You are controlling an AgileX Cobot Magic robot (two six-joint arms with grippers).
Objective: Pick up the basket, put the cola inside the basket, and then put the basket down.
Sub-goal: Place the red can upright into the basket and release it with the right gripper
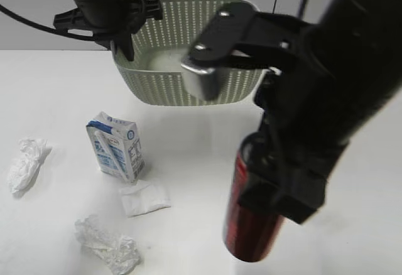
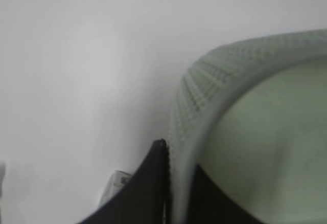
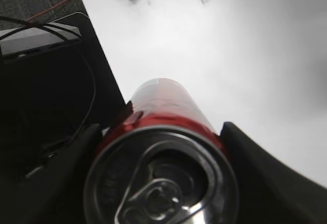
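The pale green basket [image 1: 164, 74] hangs tilted above the table at the back. My left gripper [image 1: 123, 41] is shut on its left rim, and in the left wrist view the rim [image 2: 191, 106] runs between my two black fingers [image 2: 179, 183]. The red cola can [image 1: 250, 223] is held upright above the table at the front right. My right gripper [image 1: 276, 187] is shut on its upper part. The right wrist view shows the can's silver top and pull tab [image 3: 162, 180] between my fingers [image 3: 163, 147].
A blue-and-white drink carton [image 1: 115, 145] stands on the white table at left. A crumpled white wrapper [image 1: 26, 164] lies far left, another [image 1: 107, 245] at the front, and a flat white packet [image 1: 144, 197] just in front of the carton. The table edge and dark cables [image 3: 46, 81] show in the right wrist view.
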